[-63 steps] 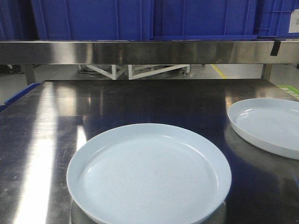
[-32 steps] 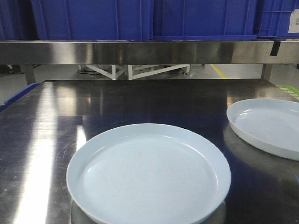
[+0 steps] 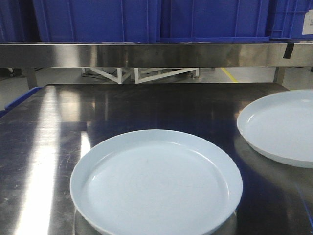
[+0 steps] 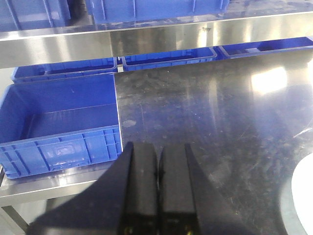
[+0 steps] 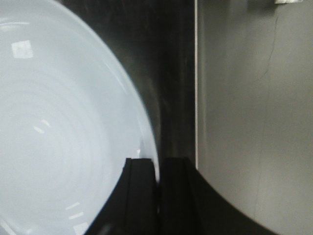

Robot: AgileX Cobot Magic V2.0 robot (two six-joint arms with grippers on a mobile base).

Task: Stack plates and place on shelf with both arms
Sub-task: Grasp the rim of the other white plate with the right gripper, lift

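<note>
Right end effector (image 5: pixel 157 169) pinches the right plate (image 5: pixel 63 122); left end effector (image 4: pixel 157 157) sits closed.

Plate (image 3: pixel 156 182) on scuffed steel tabletop (image 3: pixel 146 105)

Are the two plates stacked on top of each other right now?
No, the near plate and the right plate are apart, with dark tabletop showing between them.
</note>
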